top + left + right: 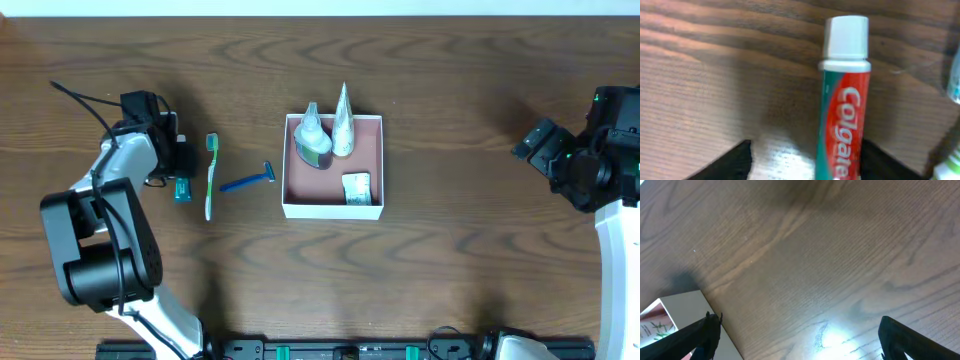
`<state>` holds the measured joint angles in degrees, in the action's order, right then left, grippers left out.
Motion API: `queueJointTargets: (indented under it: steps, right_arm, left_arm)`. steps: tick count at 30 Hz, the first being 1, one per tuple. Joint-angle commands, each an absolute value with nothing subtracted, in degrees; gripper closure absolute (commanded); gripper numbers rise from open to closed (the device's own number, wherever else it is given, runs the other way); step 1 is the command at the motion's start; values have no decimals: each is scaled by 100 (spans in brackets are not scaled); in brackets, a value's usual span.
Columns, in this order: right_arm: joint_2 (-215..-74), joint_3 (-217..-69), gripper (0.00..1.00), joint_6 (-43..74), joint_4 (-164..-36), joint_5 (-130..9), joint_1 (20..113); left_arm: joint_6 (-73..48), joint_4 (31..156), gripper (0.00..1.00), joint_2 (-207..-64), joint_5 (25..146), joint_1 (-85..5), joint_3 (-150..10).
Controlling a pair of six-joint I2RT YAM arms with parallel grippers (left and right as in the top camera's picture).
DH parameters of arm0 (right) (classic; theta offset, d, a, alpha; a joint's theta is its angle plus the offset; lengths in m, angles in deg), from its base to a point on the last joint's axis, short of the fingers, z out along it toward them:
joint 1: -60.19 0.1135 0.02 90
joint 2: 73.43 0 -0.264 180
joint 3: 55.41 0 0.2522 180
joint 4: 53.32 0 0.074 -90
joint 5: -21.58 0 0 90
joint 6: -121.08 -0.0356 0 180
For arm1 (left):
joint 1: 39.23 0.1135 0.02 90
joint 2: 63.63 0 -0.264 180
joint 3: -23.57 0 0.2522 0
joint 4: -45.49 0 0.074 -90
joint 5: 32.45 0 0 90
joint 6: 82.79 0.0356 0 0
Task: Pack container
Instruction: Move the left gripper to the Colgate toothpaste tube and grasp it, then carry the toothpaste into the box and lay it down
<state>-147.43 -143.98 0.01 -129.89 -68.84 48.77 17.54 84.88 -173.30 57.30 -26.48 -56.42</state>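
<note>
The container (333, 211), a square white box with a pink inside, sits mid-table. It holds a clear bottle (312, 140), a white tube (343, 125) and a small packet (357, 188). A Colgate toothpaste tube (182, 189) lies on the table at the left. My left gripper (181, 172) is open and low over it. In the left wrist view the tube (845, 100) lies between the spread jaws (805, 162), close to the right finger. My right gripper (530, 146) is open and empty at the far right, over bare wood (800, 335).
A green-and-white toothbrush (210, 180) and a blue razor (250, 181) lie on the table between the toothpaste and the container. The container's white corner (680, 305) shows at the lower left of the right wrist view.
</note>
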Motion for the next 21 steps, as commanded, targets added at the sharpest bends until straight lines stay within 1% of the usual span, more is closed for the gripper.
queueJointTargets:
  steps: [1,3,4,5,8,11,14,19,20,21]
  right_arm:
    - [-14758,-14404,1,-16,-12991,-6886,4848]
    - [-14758,-14404,1,-16,-12991,-6886,4846]
    - [-14758,-14404,1,-16,-12991,-6886,4846]
    - [-14758,-14404,1,-16,-12991,-6886,4846]
    - [-14758,-14404,1,-16,-12991,-6886,4848]
    - [-14758,-14404,1,-16,-12991,-6886,4848]
    - [-14758,-14404,1,-16,-12991,-6886,4846]
    - [-14758,-14404,1,-16,-12991,-6886,4846]
    - [-14758,-14404,1,-16,-12991,-6886,4846]
    - [-14758,-14404,1,-16,-12991,-6886,4848]
  left_arm:
    - [1791,8459,46,-17492,5671,-2628,-5728]
    - [1791,8459,56,-17522,5695,-2628,-5728]
    - [1789,8459,59,-17524,5715,-2628,-5728]
    - [1791,8461,64,-17522,5728,-2630,-5728]
    - [1787,8488,73,-17507,5864,-2635,-5728]
    - [1745,8533,77,-17417,5995,-2639,-5728]
    - [1743,8599,78,-17199,6108,-2643,-5728]
    - [1693,8835,81,-16519,6165,-2670,-5728]
    - [1640,8874,85,-16357,6167,-2689,-5728]
    - [1568,8920,85,-16154,6167,-2724,-5728]
